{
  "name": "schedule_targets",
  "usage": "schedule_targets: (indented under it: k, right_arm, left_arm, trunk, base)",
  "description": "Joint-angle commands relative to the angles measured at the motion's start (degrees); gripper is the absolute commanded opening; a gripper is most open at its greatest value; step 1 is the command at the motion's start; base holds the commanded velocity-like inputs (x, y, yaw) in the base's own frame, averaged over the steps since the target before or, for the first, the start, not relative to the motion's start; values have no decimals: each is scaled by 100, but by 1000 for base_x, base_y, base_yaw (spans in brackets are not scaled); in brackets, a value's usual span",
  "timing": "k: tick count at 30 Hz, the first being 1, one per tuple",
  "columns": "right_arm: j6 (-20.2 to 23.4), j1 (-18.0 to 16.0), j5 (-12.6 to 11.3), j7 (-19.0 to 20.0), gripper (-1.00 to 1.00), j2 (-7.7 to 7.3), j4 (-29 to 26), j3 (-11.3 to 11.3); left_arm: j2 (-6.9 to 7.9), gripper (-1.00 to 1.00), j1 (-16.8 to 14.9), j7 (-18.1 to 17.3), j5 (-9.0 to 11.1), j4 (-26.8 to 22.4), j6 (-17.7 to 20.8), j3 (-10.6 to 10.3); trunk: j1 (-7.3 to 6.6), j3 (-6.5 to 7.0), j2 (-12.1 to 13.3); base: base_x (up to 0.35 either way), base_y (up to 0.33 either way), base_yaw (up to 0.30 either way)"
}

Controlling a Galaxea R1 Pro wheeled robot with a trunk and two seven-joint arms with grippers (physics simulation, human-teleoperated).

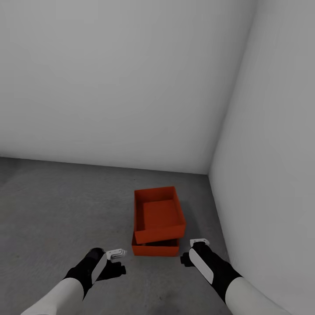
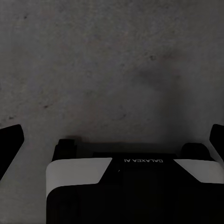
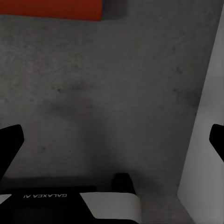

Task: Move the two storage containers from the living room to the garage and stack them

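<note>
With the top bin point(image 1: 158, 214) resting slightly askew on the lower bin point(image 1: 155, 248) on the garage floor point(image 1: 65, 210) near the right wall point(image 1: 271, 153), both grippers, left point(image 1: 117, 260) and right point(image 1: 195, 250), spread wide and empty, should back straight away without nudging the stack.

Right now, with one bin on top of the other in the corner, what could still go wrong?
1. The top bin sits skewed on the bottom bin, so a bump might slide it off.
2. The right claw hangs open close to the stack; pulling back carelessly could nudge it.
3. The wall is near the right arm, so a wide swing may hit it.
</note>
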Motion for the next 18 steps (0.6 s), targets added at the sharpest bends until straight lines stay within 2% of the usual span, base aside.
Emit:
schedule_targets:
  k: [1,13,18]
  right_arm:
    - [9,-6,-60,-59,100,-5,-7,24]
    - [11,-6,-60,-54,100,-4,-7,24]
    - [14,-6,-60,-52,100,-4,-7,24]
  left_arm:
    - [-4,100,-2,-2,16,-7,30,37]
    - [-4,100,-2,-2,17,-7,30,37]
    - [-4,100,-2,-2,16,-7,30,37]
  trunk:
    - [1,-6,-4]
    - [1,-5,-4]
    - [1,13,-4]
  base:
    - [0,243,0]
    - [0,258,-4]
    - [0,251,-168]
